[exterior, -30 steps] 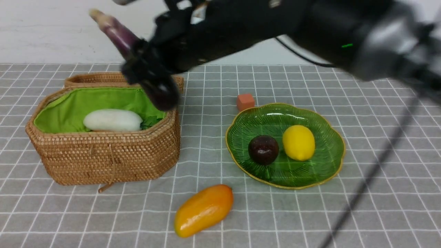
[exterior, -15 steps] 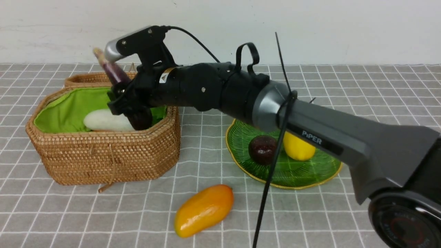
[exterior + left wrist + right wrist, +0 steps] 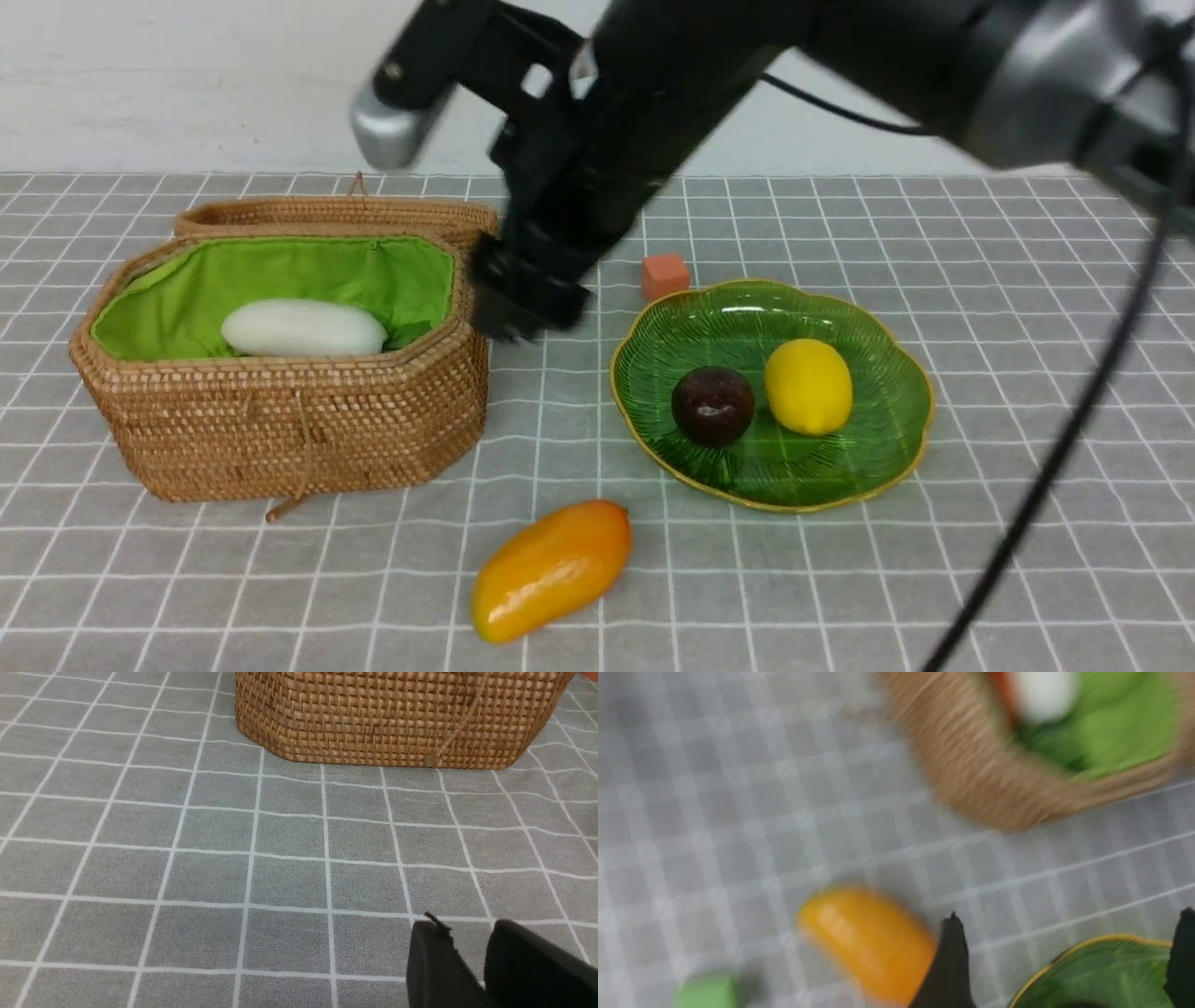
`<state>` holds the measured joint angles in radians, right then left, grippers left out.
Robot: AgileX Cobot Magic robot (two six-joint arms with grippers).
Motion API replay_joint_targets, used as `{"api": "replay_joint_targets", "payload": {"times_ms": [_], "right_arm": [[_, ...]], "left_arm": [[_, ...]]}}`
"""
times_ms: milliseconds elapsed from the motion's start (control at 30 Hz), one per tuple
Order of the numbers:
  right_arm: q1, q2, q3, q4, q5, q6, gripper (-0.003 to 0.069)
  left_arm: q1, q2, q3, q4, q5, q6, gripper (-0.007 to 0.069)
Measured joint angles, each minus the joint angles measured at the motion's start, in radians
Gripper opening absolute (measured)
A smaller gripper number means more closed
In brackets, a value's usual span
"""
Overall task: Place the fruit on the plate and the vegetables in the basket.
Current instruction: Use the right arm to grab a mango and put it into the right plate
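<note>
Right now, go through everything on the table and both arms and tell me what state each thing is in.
Basket: open, lid off and behind it.
White vegetable: lying in the basket.
Plate: holds two fruits.
Maroon fruit: on the plate.
Lemon: on the plate.
Mango: on the cloth, not yet plated.
Orange cube: on the cloth.
Right gripper: jaws open, empty.
Left gripper: jaws close together, empty.

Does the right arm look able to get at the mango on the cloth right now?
Probably yes. The right gripper is open and empty, and the mango lies alone on the tablecloth, apart from the basket and the plate, with nothing over it.
</note>
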<state>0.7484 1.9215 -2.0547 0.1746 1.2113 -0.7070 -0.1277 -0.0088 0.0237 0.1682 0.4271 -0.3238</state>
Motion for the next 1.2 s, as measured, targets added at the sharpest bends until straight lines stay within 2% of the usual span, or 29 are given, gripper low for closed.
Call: {"api": "replay_joint_targets", "payload": {"times_ms": [67, 100, 133, 233, 400, 533, 600, 667, 900, 1033, 1100, 1167, 1200], "right_arm": [[0.001, -0.015, 0.077, 0.043, 0.021, -0.115, 0.0581], [0.001, -0.014, 0.095, 0.050, 0.021, -0.128, 0.0581], [0.007, -0.013, 0.172, 0.061, 0.020, -0.225, 0.0585], [0.027, 0.009, 0.307, 0.050, -0.058, -0.351, 0.0588], [0.057, 0.082, 0.405, -0.026, -0.242, -0.387, 0.0588], [0.061, 0.158, 0.407, -0.071, -0.281, -0.387, 0.0584], [0.061, 0.177, 0.407, -0.079, -0.279, -0.382, 0.0567], [0.060, 0.190, 0.407, -0.086, -0.281, -0.362, 0.0519], [0.035, 0.170, 0.366, -0.077, -0.122, -0.257, 0.0517], [-0.037, 0.108, 0.315, -0.053, -0.044, -0.156, 0.0517], [-0.136, 0.051, 0.296, -0.031, -0.029, -0.054, 0.0517], [-0.173, 0.039, 0.295, -0.026, -0.029, -0.016, 0.0517], [-0.224, 0.030, 0.295, -0.022, -0.029, 0.033, 0.0517]], "left_arm": [[0.000, 0.000, 0.000, 0.000, 0.000, 0.000, 0.0174], [0.000, 0.000, 0.000, 0.000, 0.000, 0.000, 0.0174], [0.000, 0.000, 0.000, 0.000, 0.000, 0.000, 0.0176], [0.000, 0.000, 0.000, 0.000, 0.000, 0.000, 0.0179], [0.000, 0.000, 0.000, 0.000, 0.000, 0.000, 0.0183], [0.000, 0.000, 0.000, 0.000, 0.000, 0.000, 0.0187], [0.000, 0.000, 0.000, 0.000, 0.000, 0.000, 0.0188], [0.000, 0.000, 0.000, 0.000, 0.000, 0.000, 0.0191], [0.000, 0.000, 0.000, 0.000, 0.000, 0.000, 0.0200], [0.000, 0.000, 0.000, 0.000, 0.000, 0.000, 0.0200], [0.000, 0.000, 0.000, 0.000, 0.000, 0.000, 0.0200], [0.000, 0.000, 0.000, 0.000, 0.000, 0.000, 0.0200], [0.000, 0.000, 0.000, 0.000, 0.000, 0.000, 0.0202]]}}
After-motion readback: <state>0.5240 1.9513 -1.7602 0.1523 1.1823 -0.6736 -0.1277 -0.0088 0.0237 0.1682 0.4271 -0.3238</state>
